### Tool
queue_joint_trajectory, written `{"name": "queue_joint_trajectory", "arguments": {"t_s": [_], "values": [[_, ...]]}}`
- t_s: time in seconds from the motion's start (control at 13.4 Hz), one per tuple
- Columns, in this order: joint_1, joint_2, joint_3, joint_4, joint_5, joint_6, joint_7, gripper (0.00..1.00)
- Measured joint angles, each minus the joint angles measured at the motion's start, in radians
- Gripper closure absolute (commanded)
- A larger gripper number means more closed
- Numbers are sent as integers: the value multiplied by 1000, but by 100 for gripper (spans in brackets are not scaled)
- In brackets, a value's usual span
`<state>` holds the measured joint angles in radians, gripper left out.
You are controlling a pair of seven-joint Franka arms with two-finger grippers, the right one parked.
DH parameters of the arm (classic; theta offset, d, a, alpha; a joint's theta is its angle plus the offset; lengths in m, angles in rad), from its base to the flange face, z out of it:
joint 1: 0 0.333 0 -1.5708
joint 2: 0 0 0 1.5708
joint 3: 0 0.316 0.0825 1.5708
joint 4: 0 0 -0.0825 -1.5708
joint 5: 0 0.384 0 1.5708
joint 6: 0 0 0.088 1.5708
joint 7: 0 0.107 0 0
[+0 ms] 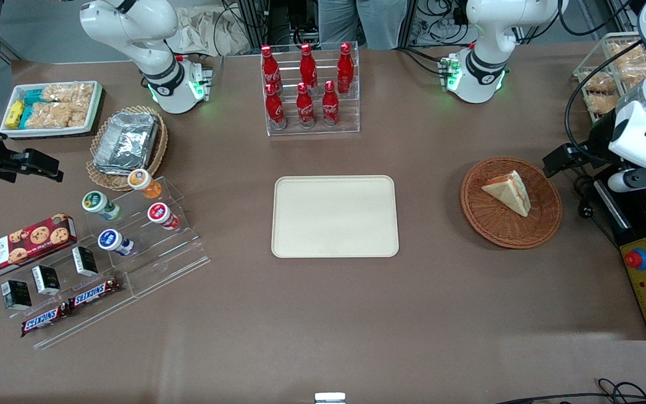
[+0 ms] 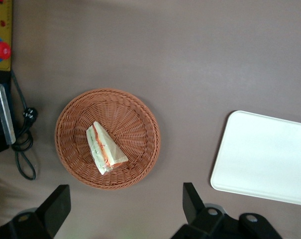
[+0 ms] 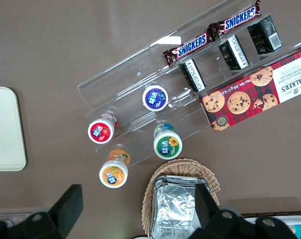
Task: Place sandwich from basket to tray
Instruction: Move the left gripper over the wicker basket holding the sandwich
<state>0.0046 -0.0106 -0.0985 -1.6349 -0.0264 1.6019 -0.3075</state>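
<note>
- Nothing delivered yet: small triangular wedge of white-bread sandwich [image 1: 509, 192] with orange-red and green filling, lying inside the round reddish-brown woven wicker basket [image 1: 491, 224], toward the working arm's end of the brown table [image 1: 323, 314].
- Flat rectangular cream-beige plastic tray [image 1: 335, 216] bare, well apart from the basket.
- Black two-finger claw [image 2: 125, 204] spread wide and holding nothing — hanging high above the table, just beside the basket's rim, touching neither basket nor sandwich.
- Left to do, by the look of it — the whole job: descent over the wedge, grasp, lift, carry across, release on the tray.
</note>
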Motion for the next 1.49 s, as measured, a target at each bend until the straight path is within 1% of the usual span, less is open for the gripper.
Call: {"name": "queue_joint_trajectory", "arguments": {"t_s": [0.37,1.49], "values": [[0,-24,1,-5,6,-25,-26,0],[12,-24,4,-11,9,-26,-26,0]]}}
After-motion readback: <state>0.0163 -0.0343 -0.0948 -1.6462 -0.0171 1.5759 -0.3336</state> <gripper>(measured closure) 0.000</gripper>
